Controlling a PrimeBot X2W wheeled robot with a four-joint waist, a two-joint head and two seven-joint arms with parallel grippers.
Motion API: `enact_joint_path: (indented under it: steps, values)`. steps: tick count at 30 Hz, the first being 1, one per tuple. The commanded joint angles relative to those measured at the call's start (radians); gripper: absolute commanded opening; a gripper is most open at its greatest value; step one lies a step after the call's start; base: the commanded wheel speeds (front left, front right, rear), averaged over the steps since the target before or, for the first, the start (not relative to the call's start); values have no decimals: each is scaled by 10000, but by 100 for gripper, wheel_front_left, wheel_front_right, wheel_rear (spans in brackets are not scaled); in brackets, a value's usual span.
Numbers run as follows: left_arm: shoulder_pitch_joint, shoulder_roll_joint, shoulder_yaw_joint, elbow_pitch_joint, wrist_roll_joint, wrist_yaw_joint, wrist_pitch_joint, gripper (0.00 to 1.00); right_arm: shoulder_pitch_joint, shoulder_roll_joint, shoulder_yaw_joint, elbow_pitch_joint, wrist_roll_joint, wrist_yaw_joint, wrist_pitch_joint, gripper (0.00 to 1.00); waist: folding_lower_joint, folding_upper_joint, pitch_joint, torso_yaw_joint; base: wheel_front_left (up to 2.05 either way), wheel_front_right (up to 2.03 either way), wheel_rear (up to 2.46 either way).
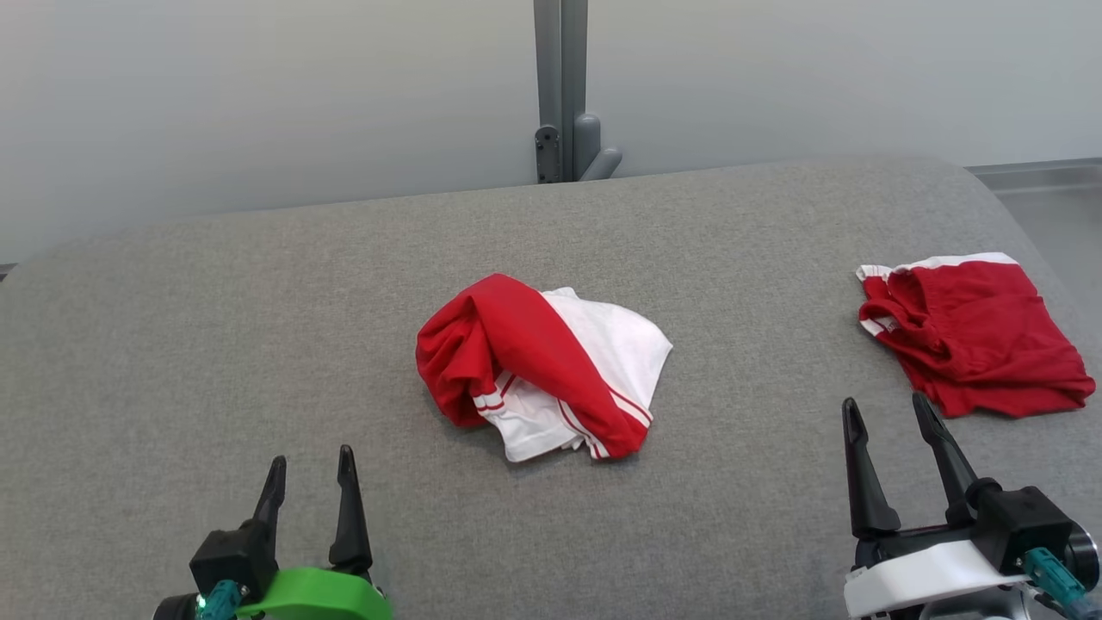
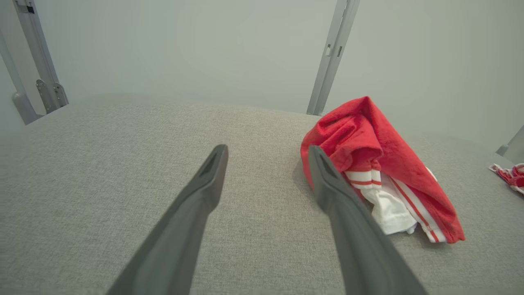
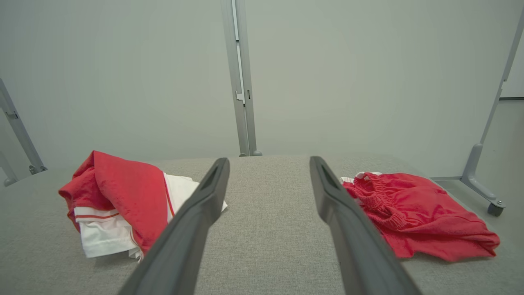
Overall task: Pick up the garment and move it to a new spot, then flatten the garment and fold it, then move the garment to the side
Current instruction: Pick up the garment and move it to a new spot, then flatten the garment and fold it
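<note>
My left end effector (image 1: pixel 312 456) and right end effector (image 1: pixel 886 401) both stand spread, holding nothing, on the near side of the crumpled red-and-white garment (image 1: pixel 542 366) lying on the desk (image 1: pixel 258 327). The left sits near-left of it and, I judge, closer. The garment's red band runs far-left to near-right. Red shorts (image 1: pixel 977 336) lie well right of it.

Bunched on the grey table (image 1: pixel 258 344), the red-and-white garment (image 1: pixel 542 362) folds over itself, hiding its inner layers and underside. From the left wrist, one finger (image 2: pixel 339 196) of the left gripper (image 2: pixel 267 148) covers its near edge. The picture's right border cuts off a second red garment (image 2: pixel 509 176), perhaps shorts. In the head view, the bottom edge crops the left gripper and the right gripper (image 1: pixel 886 401).
</note>
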Motion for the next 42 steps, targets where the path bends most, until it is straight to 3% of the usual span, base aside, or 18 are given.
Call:
enact_joint_path:
  steps: [1,28,34,42]
  values:
    - [228,-46,45,-103,198,45,-28,100,51,-9,39,98,78,-8,-72,100,0,0,-16,85,0,0,0]
    - [328,-229,71,-13,757,-208,-29,100,-302,-9,564,962,120,-8,-113,100,0,0,-67,348,0,0,0]
    - [106,-242,-103,-39,801,-253,-29,100,-789,-11,985,1875,198,-8,-112,100,0,0,165,887,0,0,0]
    - [-196,-246,-266,-100,838,-260,-28,100,-2282,-12,1566,4273,375,-8,-112,100,0,0,819,2128,0,0,0]
